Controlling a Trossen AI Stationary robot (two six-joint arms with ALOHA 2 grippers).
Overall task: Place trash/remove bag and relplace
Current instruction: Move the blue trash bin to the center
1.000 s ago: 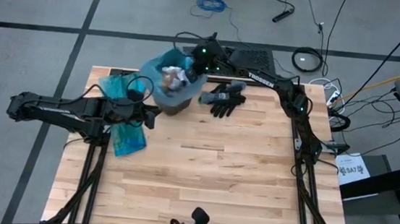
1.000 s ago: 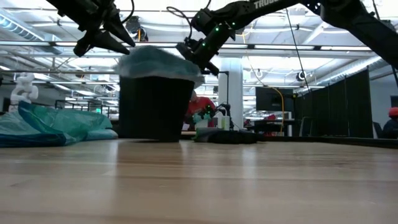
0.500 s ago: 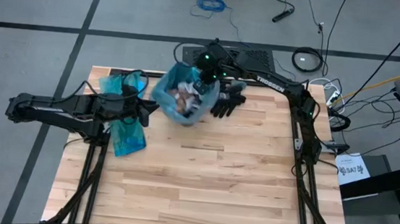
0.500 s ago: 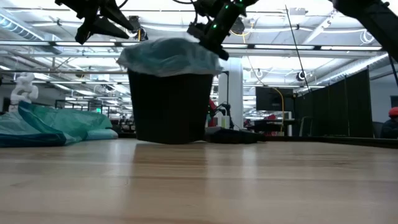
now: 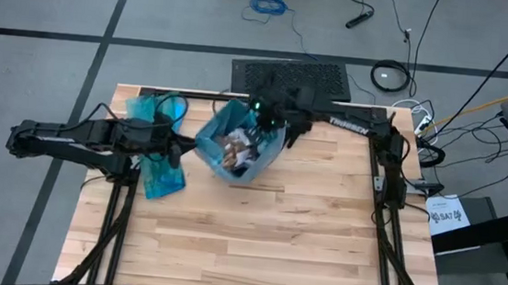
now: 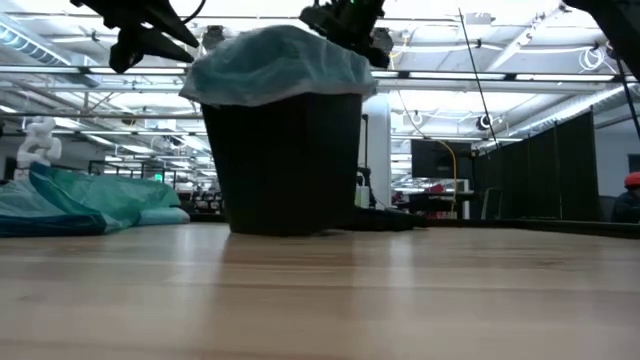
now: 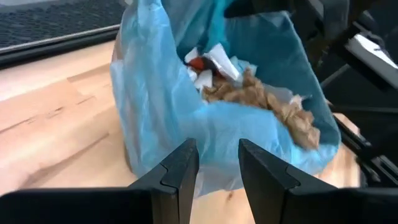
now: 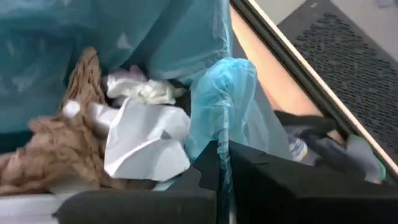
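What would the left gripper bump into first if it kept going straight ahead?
Most likely the blue bag lining the bin: the left gripper points straight at its near side, with nothing between.

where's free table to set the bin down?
Free: the whole near half of the table, bare wood in front of the bin. Crowded: the far edge, with spare bags by the left tool and the right tool pinching the liner.

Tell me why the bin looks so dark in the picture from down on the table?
In the low view bright ceiling lights shine behind the bin, so its side turns nearly black; the blue bag over its rim stays pale. From the high view, even light shows the trash inside clearly. In the left wrist view, the brown paper looks slightly smeared.
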